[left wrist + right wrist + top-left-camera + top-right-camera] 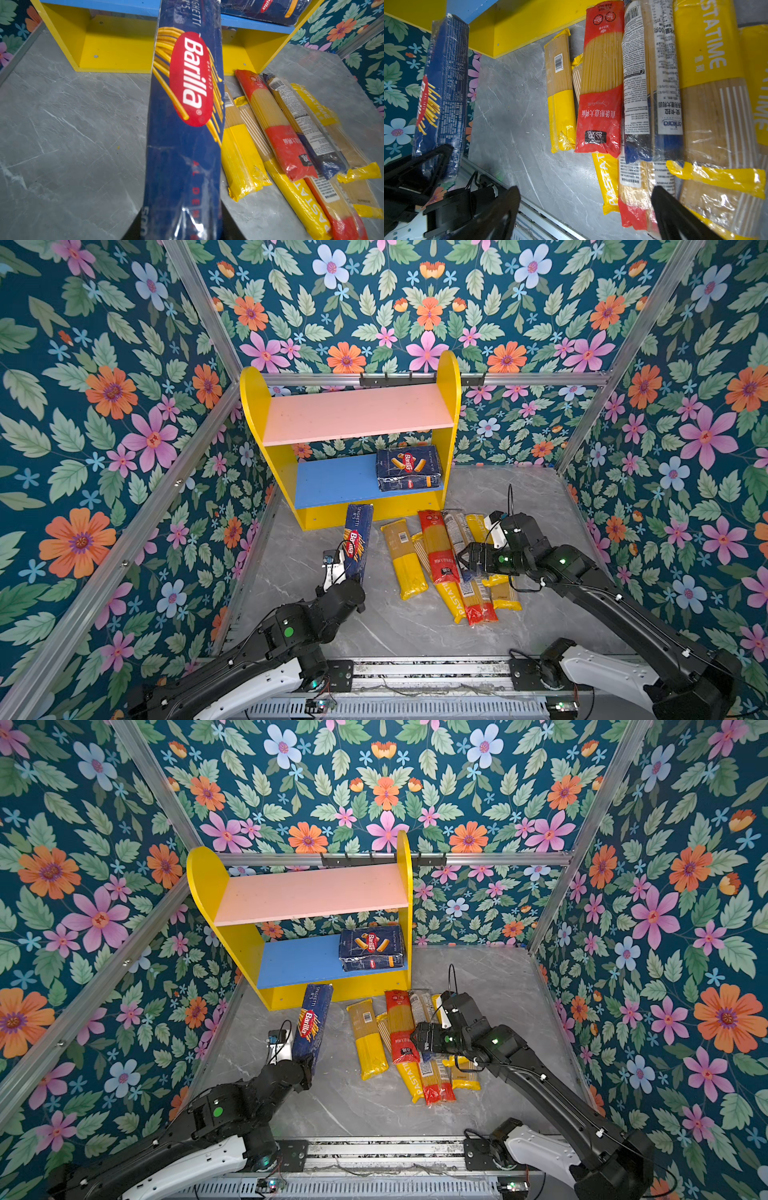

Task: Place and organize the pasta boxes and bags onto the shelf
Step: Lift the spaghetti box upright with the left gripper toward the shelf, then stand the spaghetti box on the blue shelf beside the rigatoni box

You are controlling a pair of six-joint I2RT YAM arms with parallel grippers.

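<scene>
Jaws: left gripper [351, 578] clamps long dark-blue Barilla carton [356, 540]; right gripper [583, 207] spread wide above overlapping plastic spaghetti bags [438, 547] (arm hides some).
Wide blue Barilla carton [408, 467] lies at 3 o'clock on yellow-sided shelf [253, 406], blue board.

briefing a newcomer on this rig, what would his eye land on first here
The loud floral wallpaper all round, and the yellow shelf at the back with a wide box on the right end of its blue board. Then the left hand holding a long box tilted up toward the shelf, and right of it a heap of bags on the grey table under the open right hand.
</scene>
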